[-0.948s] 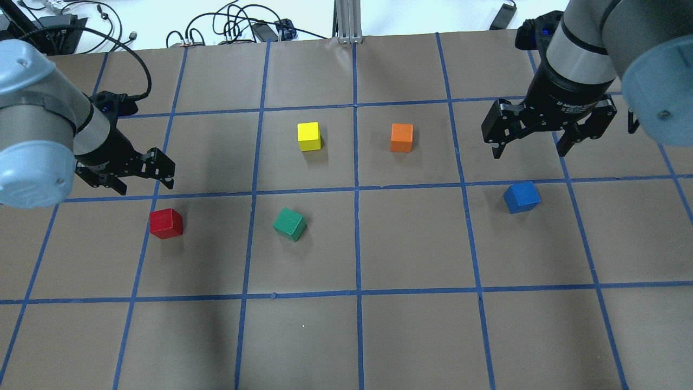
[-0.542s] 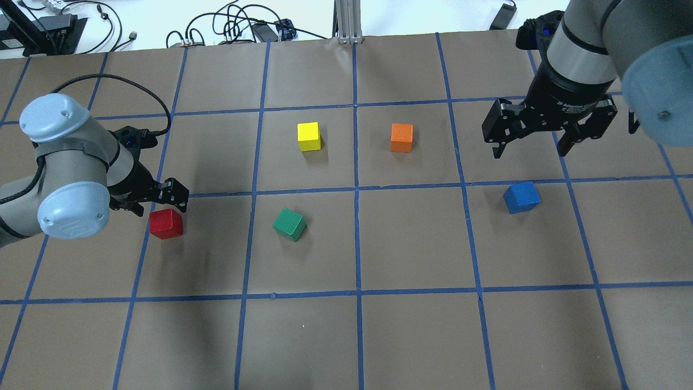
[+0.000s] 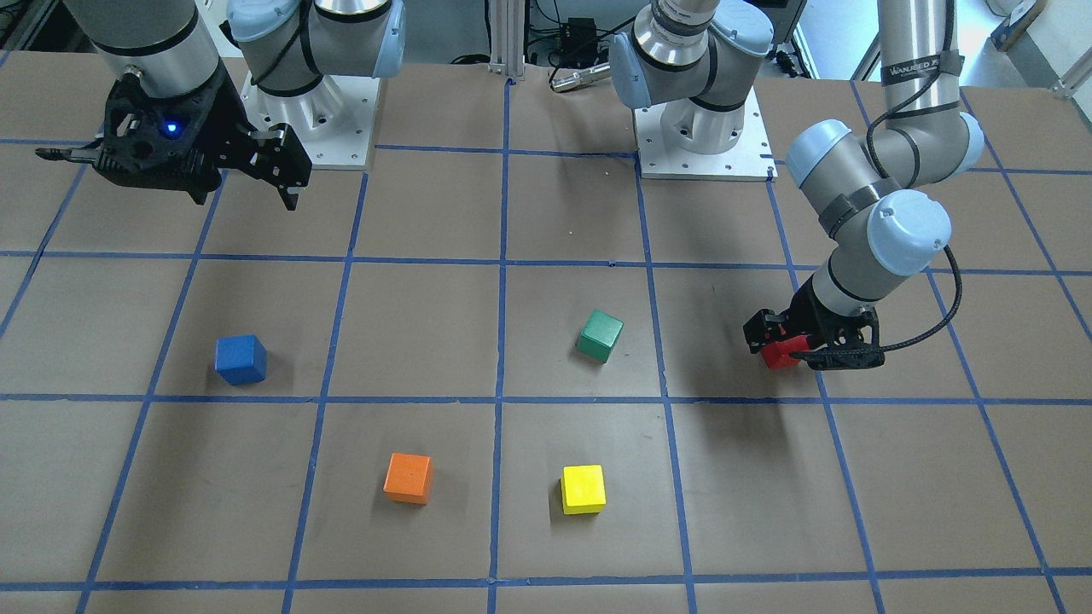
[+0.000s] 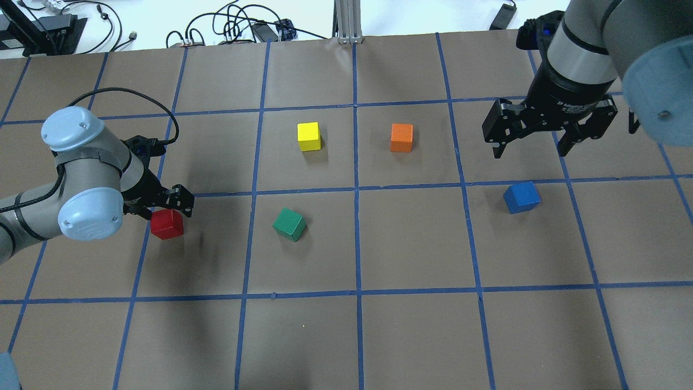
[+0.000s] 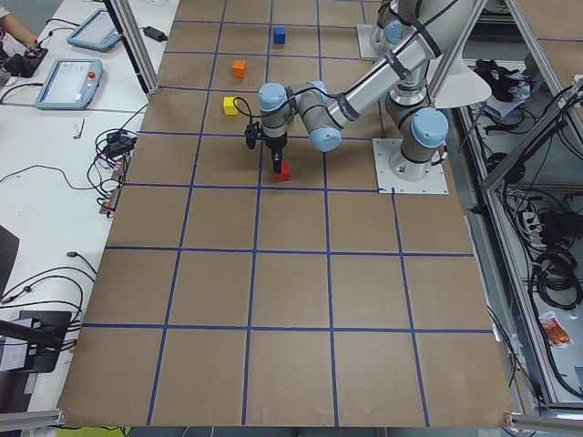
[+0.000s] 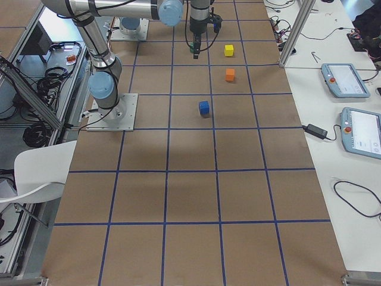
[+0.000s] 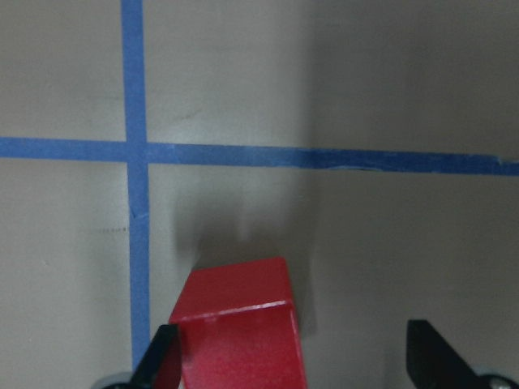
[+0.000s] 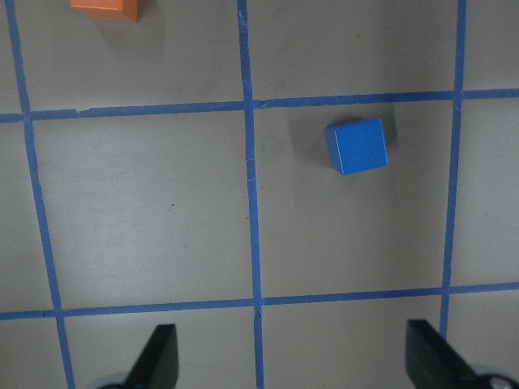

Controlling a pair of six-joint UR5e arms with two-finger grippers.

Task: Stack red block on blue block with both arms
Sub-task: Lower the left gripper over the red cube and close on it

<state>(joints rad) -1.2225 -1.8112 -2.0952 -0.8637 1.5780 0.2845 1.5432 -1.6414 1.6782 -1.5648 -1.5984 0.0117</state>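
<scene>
Two fingers of the left claw (image 4: 162,206) stand spread around the red block (image 4: 167,225), which sits off-centre, close against one finger (image 7: 158,369). Better to centre the claw, sink lower, then close squarely on opposite faces. Rightward, the right claw (image 4: 529,146) hangs open, the blue block (image 4: 522,197) lying on the table below it, well apart. Since the earlier frames the left claw has dropped around the red block; both blocks and the right claw have not moved.
</scene>
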